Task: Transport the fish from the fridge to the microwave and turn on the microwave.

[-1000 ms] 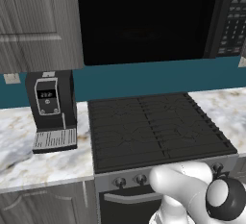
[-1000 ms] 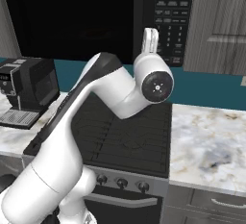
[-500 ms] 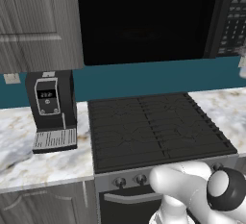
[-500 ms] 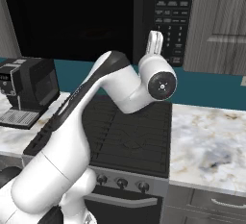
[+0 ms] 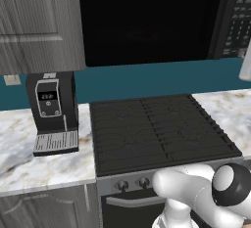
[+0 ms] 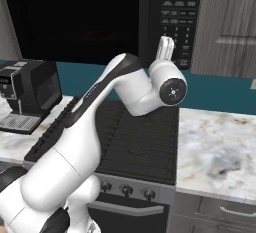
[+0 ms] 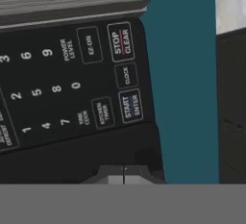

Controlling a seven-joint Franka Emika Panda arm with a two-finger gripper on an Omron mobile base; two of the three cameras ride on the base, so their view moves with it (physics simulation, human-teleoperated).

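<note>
The arm reaches up from the base toward the microwave [image 6: 100, 22], a wide black unit mounted above the black stove [image 5: 159, 129], and the claw [image 6: 165, 48] stands upright right in front of the keypad panel [image 6: 179, 24] on the microwave's right side. The claw's two fingers are pressed together with nothing between them, so it carries nothing. In the hand view the closed finger tips [image 7: 124, 174] sit at the bottom, just below the keypad, with the START/ENTER button [image 7: 130, 105] the nearest key above them, and CLOCK and STOP/CLEAR further along the same column; whether the tips touch the panel cannot be told. The microwave door [image 5: 147, 16] is shut and dark, and nothing inside can be made out. The fish is not to be seen anywhere, and neither is the fridge. To the left of the stove a black coffee machine [image 5: 51, 112] with a small display stands on the marbled worktop [image 6: 220, 147], against the teal wall [image 5: 132, 80]. Grey wood-grain cabinets [image 5: 34, 21] hang beside the microwave on both sides.
</note>
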